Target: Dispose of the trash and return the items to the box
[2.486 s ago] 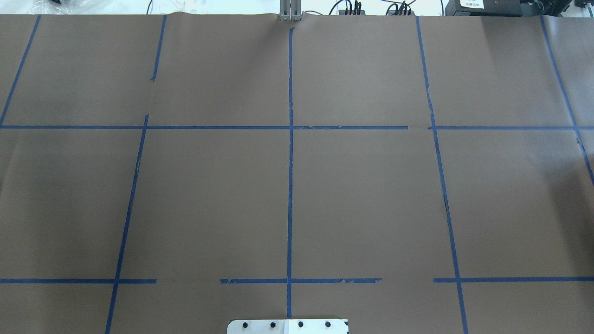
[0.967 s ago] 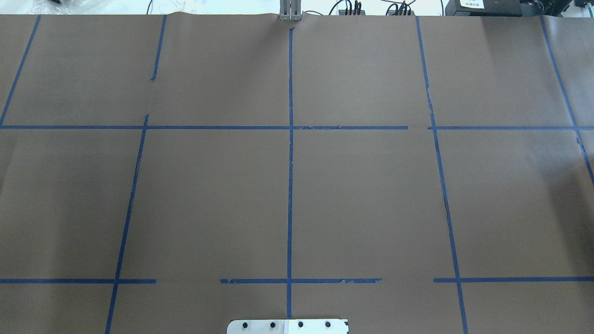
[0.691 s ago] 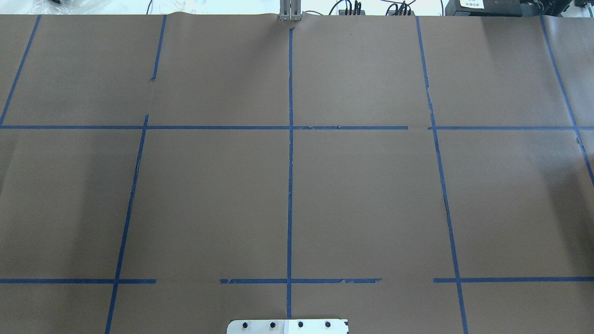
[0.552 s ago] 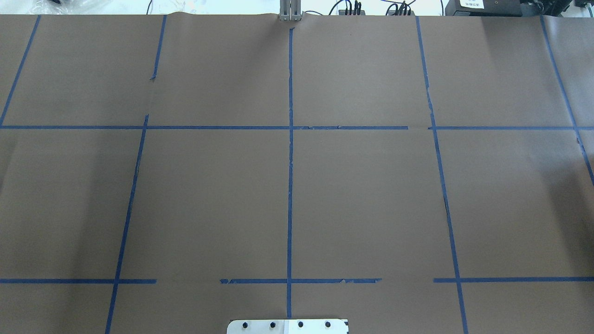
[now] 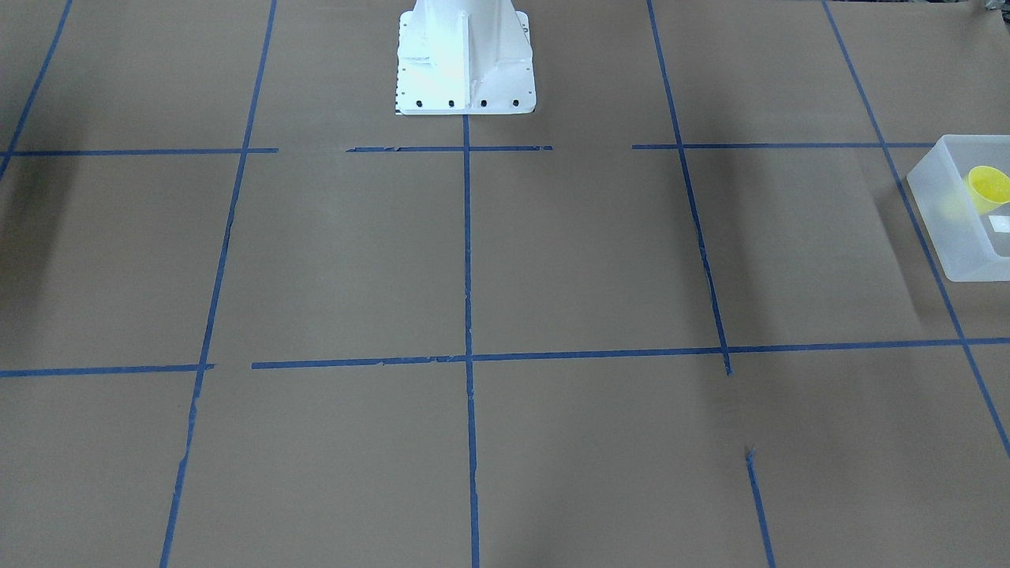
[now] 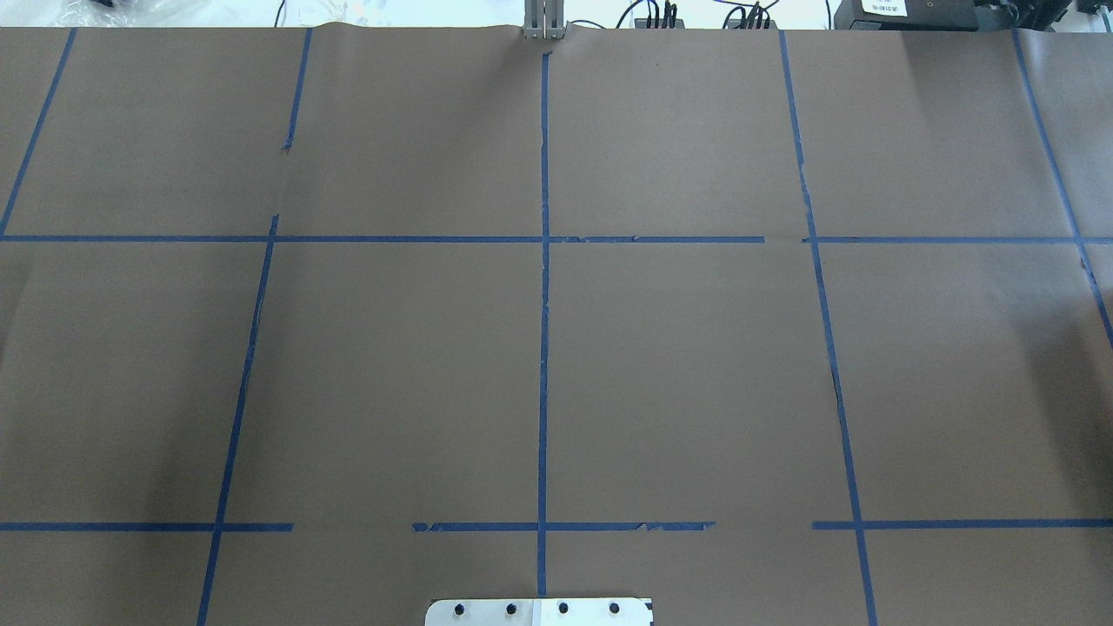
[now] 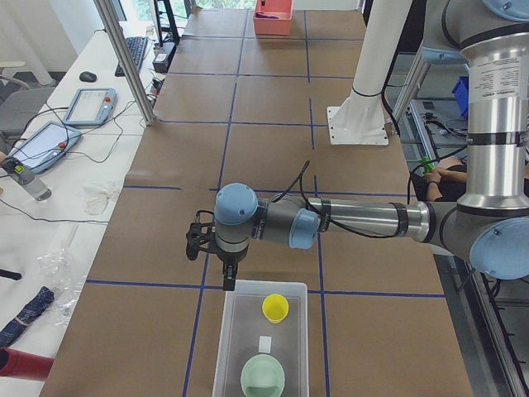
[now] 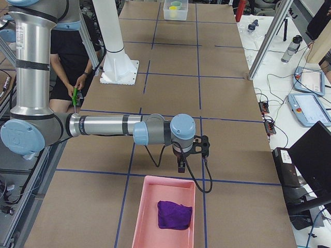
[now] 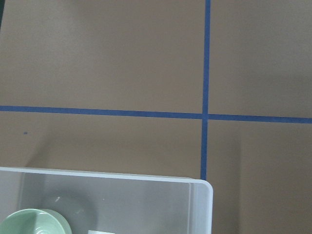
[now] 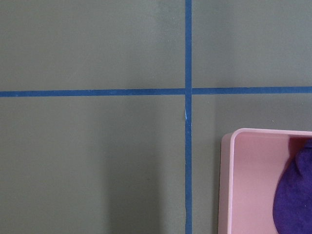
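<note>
In the front-facing view you had the yellow cup (image 5: 988, 188) inside the frosted box (image 5: 943, 237) at the frame's right edge, on the brown counter (image 5: 584, 252). Overhead showed you counter and blue tape lines (image 6: 544, 348). From the left side, the left gripper (image 7: 228, 277) hung near the box's upper edge at lower centre, with a green bowl (image 7: 263, 376) below the cup; you could not tell if the gripper was open. From the right side, the right gripper (image 8: 181, 166) hung near a pink bin (image 8: 142, 217) holding a purple cloth (image 8: 175, 214), and again you could not tell its state. The wrist views caught each container's corner.
</note>
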`<state>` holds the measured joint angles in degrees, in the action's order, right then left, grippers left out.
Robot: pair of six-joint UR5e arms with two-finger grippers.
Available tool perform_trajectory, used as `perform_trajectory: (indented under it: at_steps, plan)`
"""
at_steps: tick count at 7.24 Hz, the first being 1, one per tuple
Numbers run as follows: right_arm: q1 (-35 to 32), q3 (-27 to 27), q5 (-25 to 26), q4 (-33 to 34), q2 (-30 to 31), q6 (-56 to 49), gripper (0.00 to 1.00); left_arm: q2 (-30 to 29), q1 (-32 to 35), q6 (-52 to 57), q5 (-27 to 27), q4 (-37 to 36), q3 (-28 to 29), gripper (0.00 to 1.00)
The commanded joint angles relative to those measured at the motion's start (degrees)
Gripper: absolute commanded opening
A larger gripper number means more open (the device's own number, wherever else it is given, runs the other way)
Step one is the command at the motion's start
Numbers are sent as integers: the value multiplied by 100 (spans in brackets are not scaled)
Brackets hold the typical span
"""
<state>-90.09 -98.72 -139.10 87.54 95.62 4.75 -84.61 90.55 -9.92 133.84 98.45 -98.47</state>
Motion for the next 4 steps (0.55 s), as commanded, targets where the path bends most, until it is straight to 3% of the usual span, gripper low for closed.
perform_trajectory:
  at_steps: [1, 4]
  plan:
    - [0, 2, -3, 0, -9, 0, 100, 6, -55, -45, -7, -1, -14, 100]
    - [0, 19, -3, 0, -9, 0, 100, -11, -55, -45, -34, -10, 65, 100]
